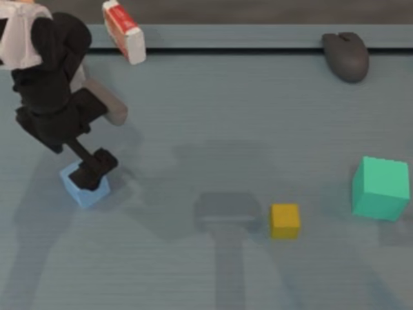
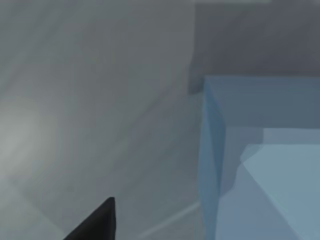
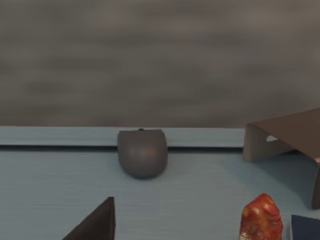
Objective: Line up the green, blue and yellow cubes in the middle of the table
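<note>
The light blue cube lies at the left of the table, and my left gripper hangs right over it, open. In the left wrist view the blue cube looms large; one dark finger stands beside it with a gap of table between, and the left gripper is still above the cube. The small yellow cube rests right of the table's middle. The big green cube stands at the far right. My right gripper is parked out of the top view, open and holding nothing.
A dark grey mouse lies at the back right, and a red and white box at the back left. A grey block sits partly under the left arm. The right wrist view shows a brown wooden piece and a red object.
</note>
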You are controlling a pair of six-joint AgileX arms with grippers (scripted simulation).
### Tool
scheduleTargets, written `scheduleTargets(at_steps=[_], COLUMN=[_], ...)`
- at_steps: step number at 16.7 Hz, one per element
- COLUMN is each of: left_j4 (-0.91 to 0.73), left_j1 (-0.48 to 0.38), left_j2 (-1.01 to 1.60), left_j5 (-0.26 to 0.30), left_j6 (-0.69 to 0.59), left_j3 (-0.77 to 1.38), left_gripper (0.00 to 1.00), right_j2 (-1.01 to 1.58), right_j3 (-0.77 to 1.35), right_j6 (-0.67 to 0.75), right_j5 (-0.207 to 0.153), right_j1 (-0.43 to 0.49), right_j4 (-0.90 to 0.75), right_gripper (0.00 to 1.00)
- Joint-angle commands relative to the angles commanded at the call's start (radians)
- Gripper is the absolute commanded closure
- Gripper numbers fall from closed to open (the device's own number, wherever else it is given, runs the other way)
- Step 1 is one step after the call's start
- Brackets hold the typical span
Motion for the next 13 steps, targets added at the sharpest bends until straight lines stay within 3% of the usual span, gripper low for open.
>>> scheduleTargets(at_steps=[5,10,13], left_j4=[0.193,0.204,0.204], left_j1=[0.000,0.000,0.000], left_j2=[0.078,0.085,0.085], left_j5=[0.001,0.001,0.001], left_j6=[0.001,0.002,0.002], left_j3=[-0.111,-0.119,-0.119], left_gripper=[0.00,0.00,0.23], right_j2=[0.000,0.000,0.000], right_j3=[0.000,0.000,0.000], right_j6=[0.000,0.000,0.000], right_j5=[0.000,0.000,0.000], right_j1=[0.000,0.000,0.000], right_j4=[0.000,0.000,0.000], right_gripper=[0.00,0.00,0.00])
